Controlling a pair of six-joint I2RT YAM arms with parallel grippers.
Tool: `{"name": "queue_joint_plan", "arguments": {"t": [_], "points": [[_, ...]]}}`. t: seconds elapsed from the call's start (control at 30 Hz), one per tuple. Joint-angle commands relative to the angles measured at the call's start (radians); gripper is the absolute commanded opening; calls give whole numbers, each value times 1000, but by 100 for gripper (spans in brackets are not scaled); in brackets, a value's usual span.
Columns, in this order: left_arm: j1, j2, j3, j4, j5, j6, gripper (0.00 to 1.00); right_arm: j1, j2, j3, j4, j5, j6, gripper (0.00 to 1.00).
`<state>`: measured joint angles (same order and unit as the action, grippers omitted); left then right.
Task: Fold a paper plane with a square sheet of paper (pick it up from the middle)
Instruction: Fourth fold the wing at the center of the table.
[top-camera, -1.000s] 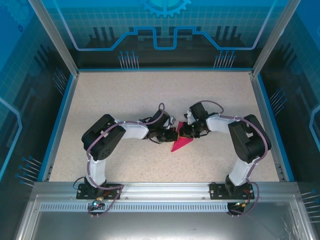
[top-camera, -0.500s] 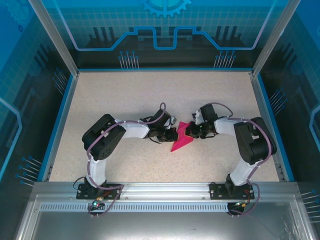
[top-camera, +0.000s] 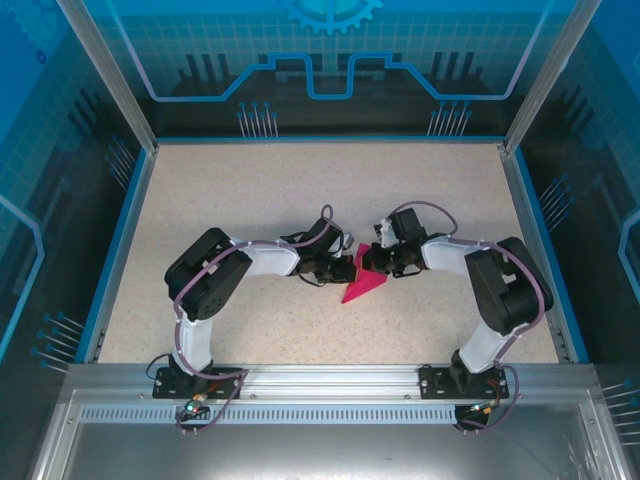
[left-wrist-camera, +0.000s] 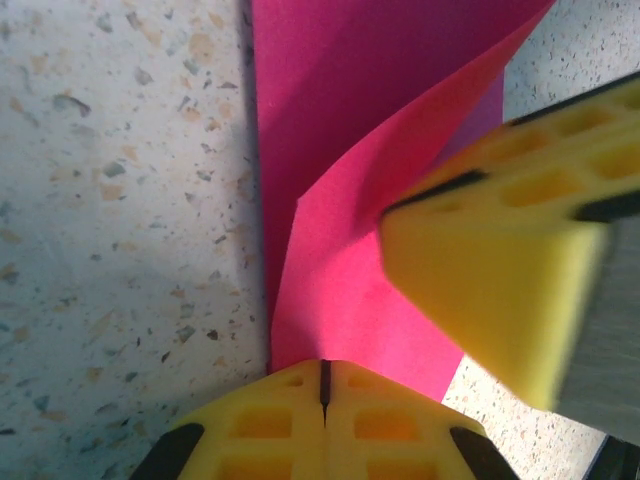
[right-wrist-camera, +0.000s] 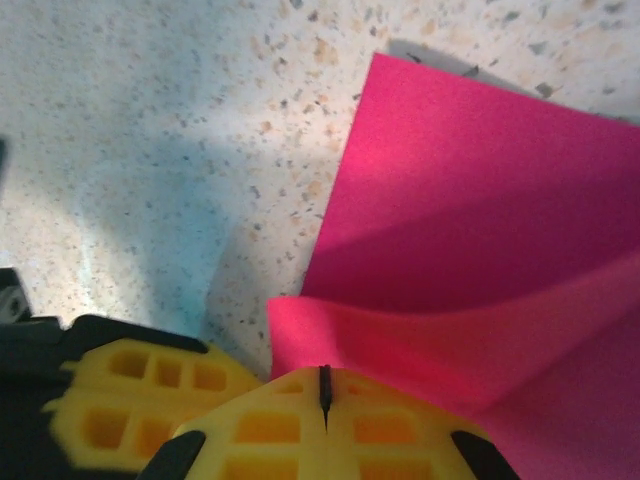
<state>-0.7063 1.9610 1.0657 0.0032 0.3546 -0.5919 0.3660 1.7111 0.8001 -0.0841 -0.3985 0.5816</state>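
Magenta paper sheet (top-camera: 361, 284), part-folded to a point, tip twd near-left. Lies mid-table (top-camera: 250, 200); I note one flap curling up.

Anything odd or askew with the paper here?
Nothing torn. One flap of the pink paper bulges up, uncreased, at the shut right tool; the rest lies flat on the table.
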Motion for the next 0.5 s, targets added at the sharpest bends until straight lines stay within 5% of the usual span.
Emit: {"name": "queue_joint_plan", "arguments": {"t": [0.0, 0.47], "points": [[-8, 63, -30, -234, -77, 31, 0, -4, 45, 37, -4, 2, -26, 4], [-9, 104, -26, -330, -92, 68, 0, -272, 125, 110, 61, 29, 66, 5]]}}
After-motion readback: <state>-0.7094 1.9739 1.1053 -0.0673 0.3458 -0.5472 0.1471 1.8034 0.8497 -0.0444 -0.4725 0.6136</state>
